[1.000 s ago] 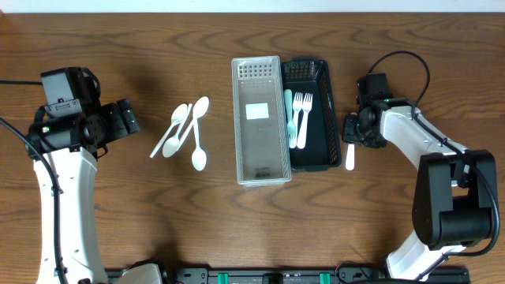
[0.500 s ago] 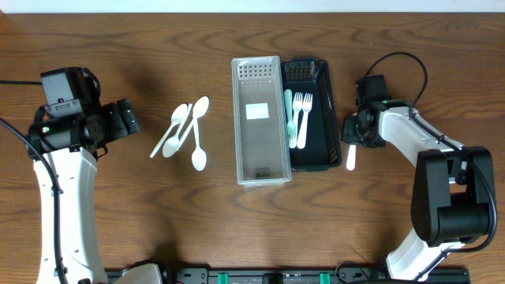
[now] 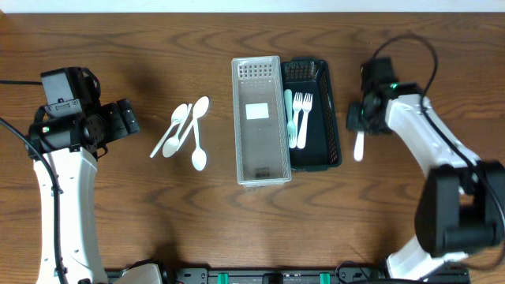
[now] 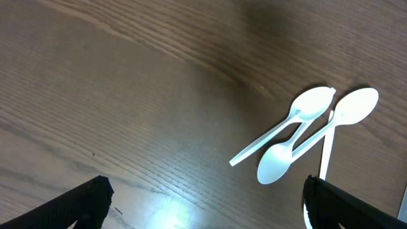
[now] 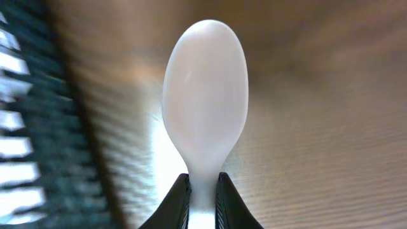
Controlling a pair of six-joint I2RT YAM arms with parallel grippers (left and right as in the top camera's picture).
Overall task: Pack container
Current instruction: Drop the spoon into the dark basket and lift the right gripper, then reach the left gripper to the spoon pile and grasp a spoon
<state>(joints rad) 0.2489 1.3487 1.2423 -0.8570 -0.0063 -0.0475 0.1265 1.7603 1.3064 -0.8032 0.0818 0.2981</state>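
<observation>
Clamping a white spoon point(image 5: 205, 95) by the handle, the right tool point(image 5: 203, 186) has its jaws closed tight on that thin stem, bowl pointing away from the wrist. In the overhead view the spoon hangs over bare desk point(image 3: 410, 47), just beside the right wall of the black basket point(image 3: 336, 95) and not yet inside it.

The grip is narrow and low on a slick plastic handle. I judge the spoon could swivel or slide out if the arm swings fast. Its bowl could also catch the basket's mesh wall if carried across too low, nudging the basket against the clear container point(image 3: 237, 118) that touches its left side. The white forks point(image 3: 301, 110) already lie in the basket, so a careless drop could land across them.

The left tool point(image 3: 128, 118) is released, jaws wide and empty, well apart from the four loose spoons point(image 3: 185, 132) lying together left of the clear container.

The desk is dark brown wood grain, with a soft glare patch in both wrist views. Little of the room shows beyond a pale strip along the desk's far edge.
</observation>
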